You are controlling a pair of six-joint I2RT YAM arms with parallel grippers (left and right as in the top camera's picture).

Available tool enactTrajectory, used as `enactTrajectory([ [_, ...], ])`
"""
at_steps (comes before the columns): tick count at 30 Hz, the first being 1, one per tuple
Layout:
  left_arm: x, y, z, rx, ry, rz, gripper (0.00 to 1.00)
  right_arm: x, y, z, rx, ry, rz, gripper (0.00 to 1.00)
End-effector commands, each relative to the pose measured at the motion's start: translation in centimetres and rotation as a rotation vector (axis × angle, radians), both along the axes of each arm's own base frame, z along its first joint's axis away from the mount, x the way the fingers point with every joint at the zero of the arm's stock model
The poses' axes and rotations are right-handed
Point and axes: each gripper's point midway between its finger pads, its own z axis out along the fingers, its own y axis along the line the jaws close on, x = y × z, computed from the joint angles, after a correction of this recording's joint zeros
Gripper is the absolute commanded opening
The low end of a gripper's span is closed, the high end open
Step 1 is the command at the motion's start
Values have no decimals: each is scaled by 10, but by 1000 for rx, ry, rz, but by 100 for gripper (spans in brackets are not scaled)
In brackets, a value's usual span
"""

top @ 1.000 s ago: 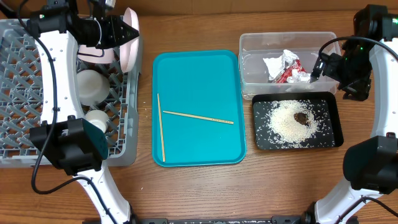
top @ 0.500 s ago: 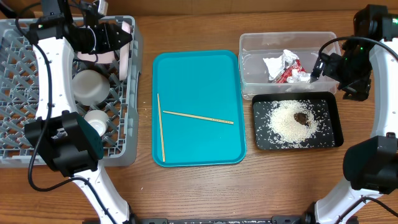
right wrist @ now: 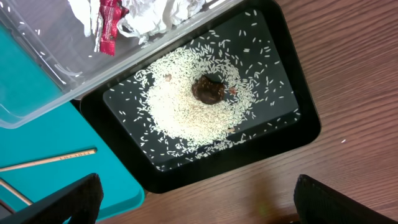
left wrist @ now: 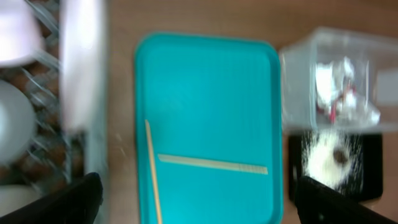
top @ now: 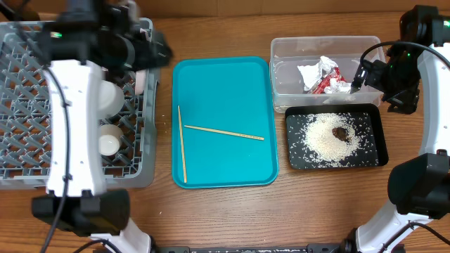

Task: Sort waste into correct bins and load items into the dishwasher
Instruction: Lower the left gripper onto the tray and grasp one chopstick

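Note:
The pale pink plate [top: 143, 79] stands on edge at the right side of the grey dishwasher rack [top: 35, 105], beside a pale bowl [top: 107, 98] and a small cup [top: 107, 144]. My left gripper [top: 160, 50] hovers open over the rack's right wall, holding nothing. The left wrist view is blurred and shows the plate [left wrist: 84, 68]. Two chopsticks [top: 223, 132] [top: 181, 144] lie on the teal tray [top: 225, 84]. The clear tub [top: 285, 56] holds the red-and-white wrapper [top: 323, 76]. Rice [right wrist: 186, 106] and a brown lump [right wrist: 208, 90] lie in the black tray [right wrist: 292, 118]. My right gripper [top: 360, 76] is open and empty by the tub.
The teal tray lies between the rack and the two bins, which touch each other at the right. Bare wooden table [top: 225, 218] runs along the front. Both arms' bases stand at the front corners.
My left gripper opened and let go of the plate, which now stands in the rack; the arm shifted toward the front. The right arm has not moved.

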Motion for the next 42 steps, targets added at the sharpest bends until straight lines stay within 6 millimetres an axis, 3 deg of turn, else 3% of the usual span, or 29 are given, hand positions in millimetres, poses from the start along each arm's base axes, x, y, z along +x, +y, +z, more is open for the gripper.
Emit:
enactTrajectory([
  [1,-19,-26,-20,90,116,29,100,-2,0,14,-3,-46,-3,100],
  [3,-33,-42,-34,95,206,48,100,-2,0,14,-4,-46,-3,100],
  [8,-63,-60,-78,201,382,89,99,-2,0,14,-4,-45,-3,100],
  [11,-84,-66,-107,250,466,61,91,-2,0,14,-4,-45,-3,100],
  [18,-124,-56,-119,241,365,110,96,-2,0,14,-3,-45,-3,100],
  [21,-129,-54,-139,222,322,110,100,-2,0,14,-3,-45,-3,100],
  [28,-136,-52,-226,245,358,79,100,-2,0,14,-3,-45,-3,100],
  [36,-130,-54,-274,292,409,9,93,-2,0,14,-3,-45,-3,100],
  [42,-137,-51,-292,320,467,7,83,-2,0,14,-3,-45,-3,100],
])
